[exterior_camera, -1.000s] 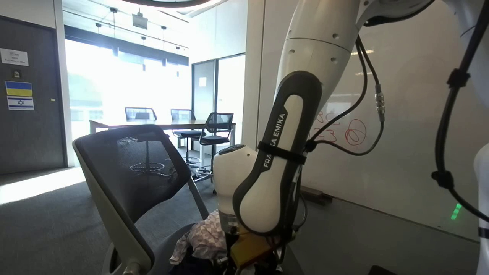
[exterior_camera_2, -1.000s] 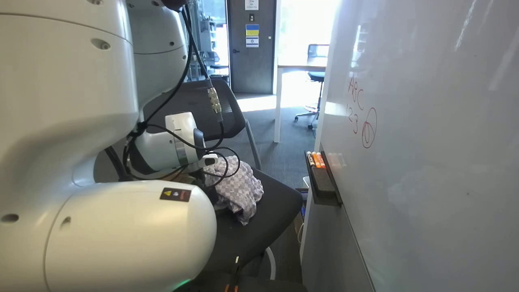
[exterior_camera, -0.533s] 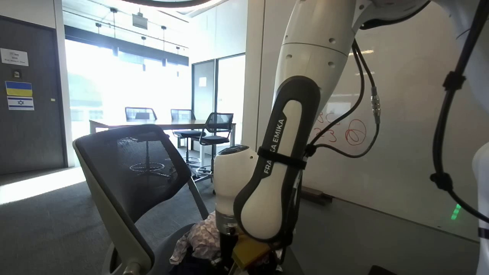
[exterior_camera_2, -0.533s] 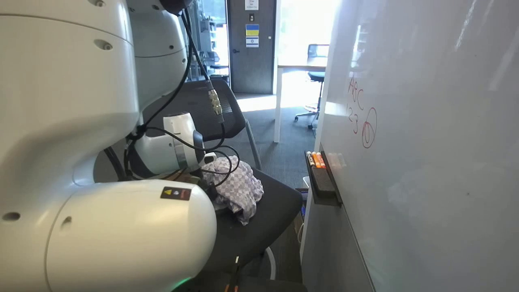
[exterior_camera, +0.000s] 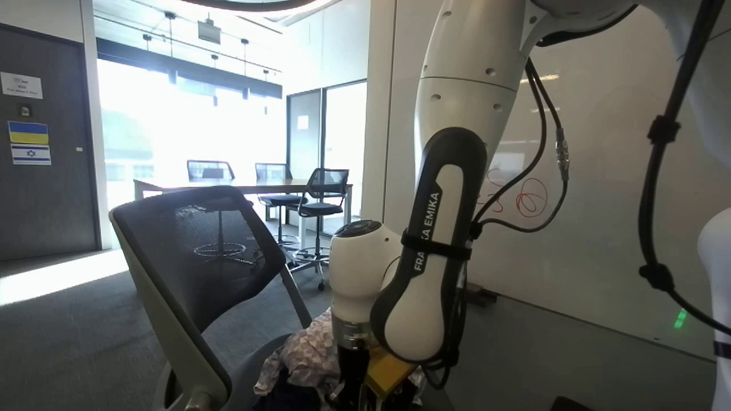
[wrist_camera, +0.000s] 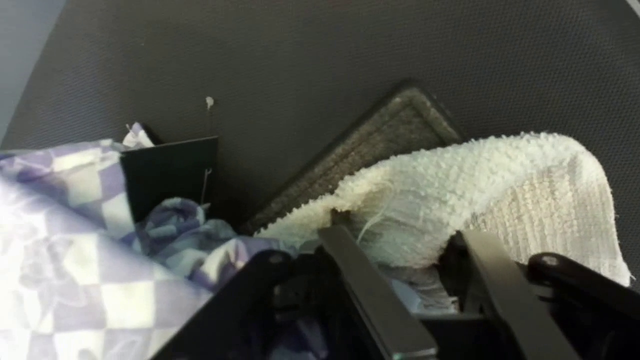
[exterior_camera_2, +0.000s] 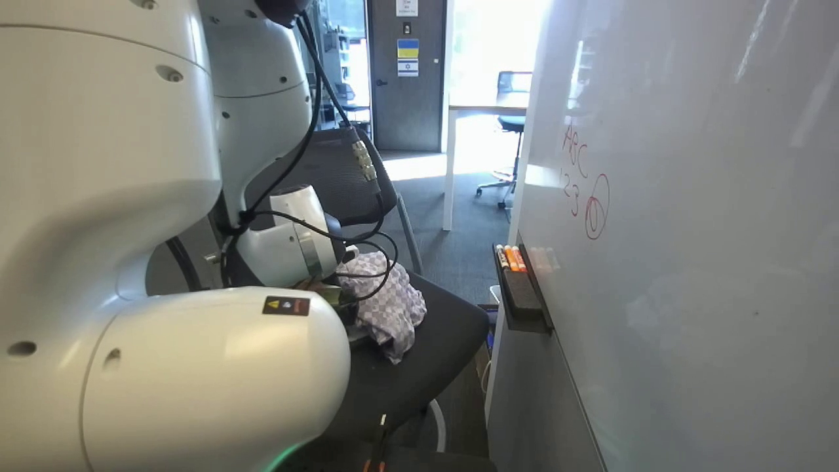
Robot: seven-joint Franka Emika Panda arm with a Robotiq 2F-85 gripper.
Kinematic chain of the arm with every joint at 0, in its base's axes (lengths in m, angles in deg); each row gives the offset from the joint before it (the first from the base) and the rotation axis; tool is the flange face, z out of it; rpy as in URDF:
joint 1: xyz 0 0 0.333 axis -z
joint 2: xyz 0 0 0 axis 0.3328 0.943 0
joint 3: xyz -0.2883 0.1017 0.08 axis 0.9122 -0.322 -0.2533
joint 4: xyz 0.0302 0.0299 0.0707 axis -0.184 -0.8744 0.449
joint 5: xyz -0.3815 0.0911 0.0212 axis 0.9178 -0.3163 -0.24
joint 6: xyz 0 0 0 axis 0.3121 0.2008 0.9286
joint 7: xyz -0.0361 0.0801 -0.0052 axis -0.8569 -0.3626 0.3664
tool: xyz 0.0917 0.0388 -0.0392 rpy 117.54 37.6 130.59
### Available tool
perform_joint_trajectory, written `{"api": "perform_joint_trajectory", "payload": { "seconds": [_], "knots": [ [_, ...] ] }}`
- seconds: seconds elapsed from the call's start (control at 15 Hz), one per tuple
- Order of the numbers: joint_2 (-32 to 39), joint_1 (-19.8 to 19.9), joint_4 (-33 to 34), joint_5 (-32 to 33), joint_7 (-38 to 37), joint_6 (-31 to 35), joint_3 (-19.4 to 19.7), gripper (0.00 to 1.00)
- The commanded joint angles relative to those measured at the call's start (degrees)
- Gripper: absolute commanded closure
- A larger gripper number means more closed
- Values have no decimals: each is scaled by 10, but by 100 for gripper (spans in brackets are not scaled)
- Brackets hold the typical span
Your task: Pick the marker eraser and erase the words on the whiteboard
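Note:
Red words and a scribbled circle show on the whiteboard. A dark block like an eraser lies on the whiteboard's ledge. In the wrist view, a grey-brown felt block rests on the chair seat, partly covered by a white terry cloth. I cannot tell which block is the marker eraser. My gripper is low over the chair, fingers part way apart, with a fold of white cloth between them; whether it pinches the cloth is unclear. The fingertips do not show in either exterior view.
A crumpled checked cloth sits close beside the gripper. The chair's backrest rises on the far side. Orange and white markers lie on the ledge. A yellow box is at the wrist. Loose cables hang from the arm.
In an exterior view, the forearm and wrist have shifted slightly right and down, and the yellow box has turned. The cloth on the chair, the words and the block on the ledge look unchanged.

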State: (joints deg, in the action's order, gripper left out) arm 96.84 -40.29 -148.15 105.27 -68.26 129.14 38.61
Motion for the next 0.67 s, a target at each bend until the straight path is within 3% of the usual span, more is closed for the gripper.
{"api": "perform_joint_trajectory", "payload": {
  "seconds": [0.0,0.27,0.4,0.6],
  "knots": [
    [-8,-45,-9,62,-21,20,57,88],
    [-30,-110,-4,132,-65,33,119,96],
    [-35,-164,8,181,-116,59,170,92],
    [-34,-223,28,201,-192,101,216,91]
  ]
}}
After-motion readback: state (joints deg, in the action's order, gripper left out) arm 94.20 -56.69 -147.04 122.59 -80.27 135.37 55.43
